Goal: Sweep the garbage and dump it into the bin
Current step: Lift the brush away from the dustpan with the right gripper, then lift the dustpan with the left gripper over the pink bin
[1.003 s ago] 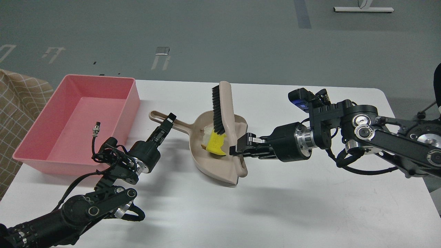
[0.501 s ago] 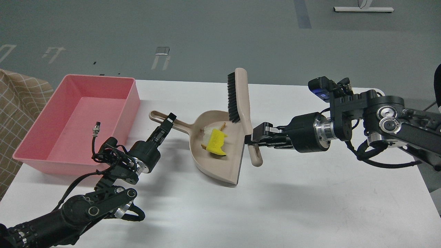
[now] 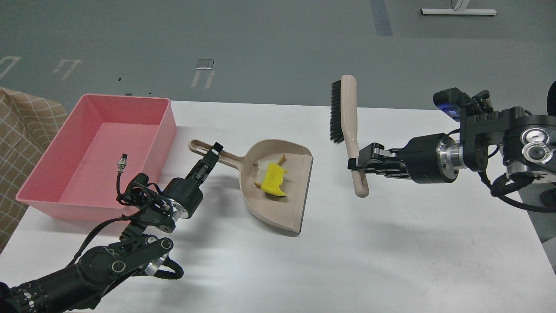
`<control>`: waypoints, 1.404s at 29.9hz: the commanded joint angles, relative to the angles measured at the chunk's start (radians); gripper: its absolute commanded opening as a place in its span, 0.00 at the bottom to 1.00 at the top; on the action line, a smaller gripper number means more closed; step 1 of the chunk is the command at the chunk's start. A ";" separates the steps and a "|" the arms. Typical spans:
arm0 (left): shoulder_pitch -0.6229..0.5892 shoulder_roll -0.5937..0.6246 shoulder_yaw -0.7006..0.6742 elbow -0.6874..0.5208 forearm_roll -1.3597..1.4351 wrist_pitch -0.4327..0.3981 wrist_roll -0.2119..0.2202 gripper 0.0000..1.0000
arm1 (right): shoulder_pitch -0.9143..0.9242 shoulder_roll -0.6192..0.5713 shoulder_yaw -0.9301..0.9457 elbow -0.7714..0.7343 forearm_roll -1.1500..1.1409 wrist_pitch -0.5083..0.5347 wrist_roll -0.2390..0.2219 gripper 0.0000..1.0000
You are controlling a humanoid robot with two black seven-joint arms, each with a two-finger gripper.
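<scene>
The beige dustpan (image 3: 284,204) lies on the white table, and in it lie the yellow sponge (image 3: 273,179) and the white bread slice (image 3: 262,168) just to the sponge's left. My left gripper (image 3: 212,155) is shut on the dustpan handle (image 3: 204,148). The pink bin (image 3: 74,182) stands at the left, with its floor bare. My right gripper (image 3: 357,165) is shut on the beige brush (image 3: 347,117), holding it upright above the table, to the right of the dustpan, with its black bristles facing left.
The white table (image 3: 347,252) ends at the right near my right arm. A checked tan cloth (image 3: 17,130) hangs at the far left beside the bin. Grey floor lies beyond the table's far edge.
My right gripper has drawn the brush out of the dustpan and carried it to the right and up. The sponge and bread stay in the pan. My left arm has not moved.
</scene>
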 commanded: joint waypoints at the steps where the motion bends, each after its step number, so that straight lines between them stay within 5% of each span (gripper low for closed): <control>1: -0.002 0.005 -0.002 -0.004 0.000 0.000 0.000 0.00 | -0.012 -0.034 -0.005 -0.001 -0.002 0.000 0.000 0.00; 22: -0.034 0.076 -0.005 -0.096 -0.021 0.000 0.014 0.00 | -0.069 -0.192 -0.005 0.000 -0.002 0.000 0.003 0.00; 42: -0.054 0.100 -0.008 -0.133 -0.135 0.000 0.035 0.00 | -0.086 -0.205 -0.002 0.000 -0.001 0.000 0.003 0.00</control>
